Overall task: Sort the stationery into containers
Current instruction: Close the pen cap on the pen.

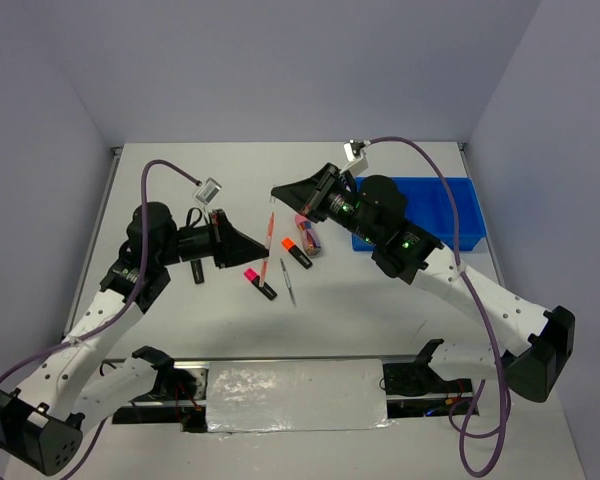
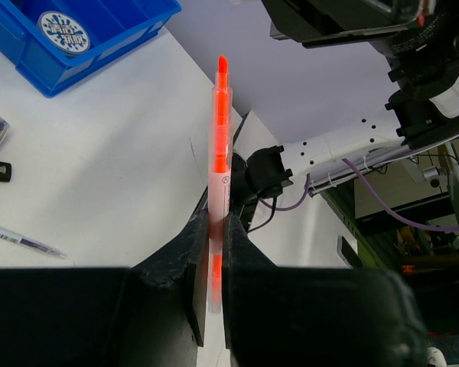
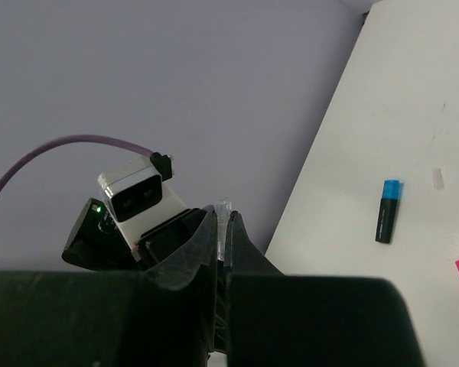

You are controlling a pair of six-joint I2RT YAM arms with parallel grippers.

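While the left gripper (image 1: 257,246) pinches an orange pen (image 2: 219,153) near its middle, jaws closed on the clear barrel and the tip raised off the table (image 1: 380,300), the carry to the blue tray (image 1: 467,215) looks the risky part. The right gripper (image 1: 277,191), jaws closed on the pen's clear cap, hangs just beside the pen's upper end, left of the tray. Its arm lies across the tray's near left corner, so a straight swing toward the tray could knock pen against arm. Held near its middle, the long pen could also pivot in the grip and slip. A pink-capped highlighter (image 1: 260,283), a thin pen (image 1: 290,286) and a pink-capped tube (image 1: 310,237) lie left of the tray, where a dropped pen could scatter them; one tape roll (image 2: 65,32) sits inside the tray.
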